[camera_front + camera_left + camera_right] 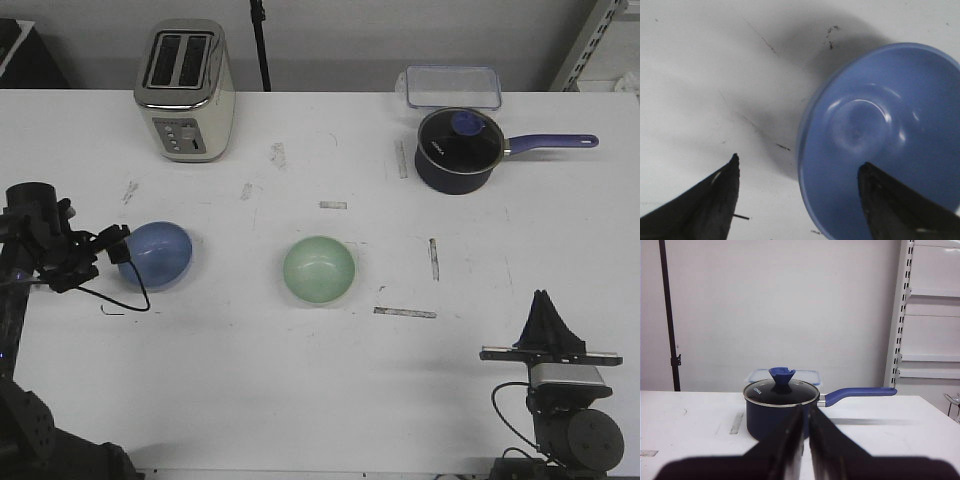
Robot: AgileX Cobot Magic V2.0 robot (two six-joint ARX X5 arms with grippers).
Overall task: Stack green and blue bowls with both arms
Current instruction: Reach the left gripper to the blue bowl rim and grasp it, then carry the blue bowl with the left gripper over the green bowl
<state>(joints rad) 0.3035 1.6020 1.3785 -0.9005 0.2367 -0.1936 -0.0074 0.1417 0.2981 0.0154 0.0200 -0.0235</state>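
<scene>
1. Left tool (118, 243): left edge of the front view, mid-height. Its fingers are spread wide and straddle the near rim of the blue bowl; in the left wrist view one finger (705, 207) sits outside on the worktop side and the other over the bowl's inside. Whether they touch the rim cannot be told. Nothing gripped yet, by my reading.
2. Blue bowl (157, 254): left of centre, upright, resting on the worktop (250, 380).
3. Toaster (185, 90): upper left, well apart from both bowls.
4. Green bowl (319, 269): centre of the frame, upright, empty, well apart from the blue bowl and from either tool.
5. Saucepan (459, 150): upper right, lid on, handle pointing right; a clear container (452, 87) lies just behind it.
6. Right tool (545, 322): lower right corner, pointing towards the back of the worktop. The right wrist view shows its fingers pressed together on nothing, facing the saucepan.
7. Progress: early. No bowl is lifted and none is stacked. Remaining, as I judge it: close on the blue bowl, bring the two bowls together, and nest one inside the other.
</scene>
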